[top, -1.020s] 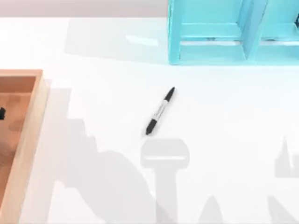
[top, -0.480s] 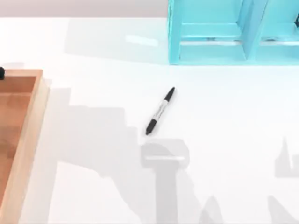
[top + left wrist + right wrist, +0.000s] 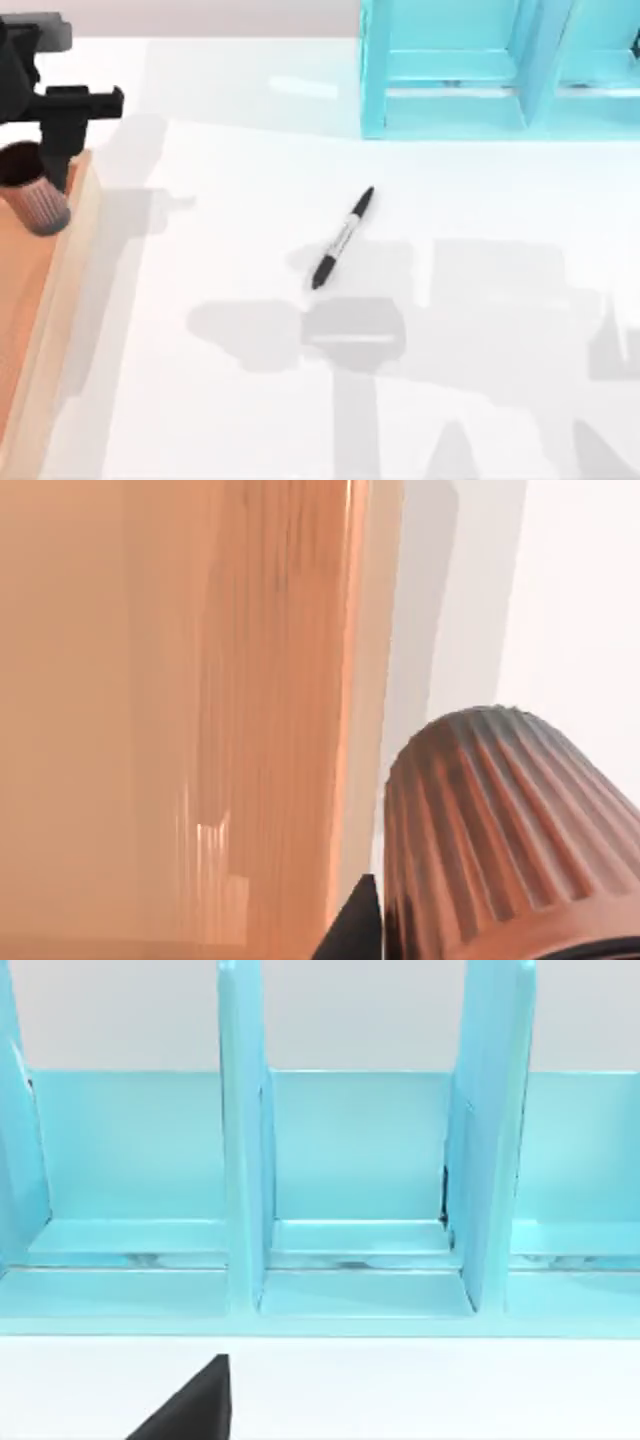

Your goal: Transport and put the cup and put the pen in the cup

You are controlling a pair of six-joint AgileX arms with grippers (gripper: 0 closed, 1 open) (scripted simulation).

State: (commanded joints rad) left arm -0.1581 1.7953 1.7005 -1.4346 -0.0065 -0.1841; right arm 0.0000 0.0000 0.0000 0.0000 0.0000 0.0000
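1. Hanging at the far left of the table, the left gripper [image 3: 38, 165] was clamped on the cup [image 3: 35, 195], holding it in the air over the right wall of the wooden tray [image 3: 60, 300].
2. The cup was reddish-brown with a ribbed wall; in the left wrist view the cup [image 3: 500, 830] stood out against the tray wall [image 3: 290, 730] and the white table [image 3: 590, 600] beyond it.
3. A dark fingertip [image 3: 350, 930] showed just beside the cup's wall.
4. The pen [image 3: 343, 238] lay flat on the table [image 3: 250, 420] near its middle, well apart from the cup, slanted with one end toward the blue rack [image 3: 450, 100].
5. The rack stood at the far edge, right of centre; the right wrist view faced its open compartments [image 3: 360, 1170].
6. A dark corner of the right gripper [image 3: 190, 1405] showed there, and whether that pincer was released or clenched could not be told.
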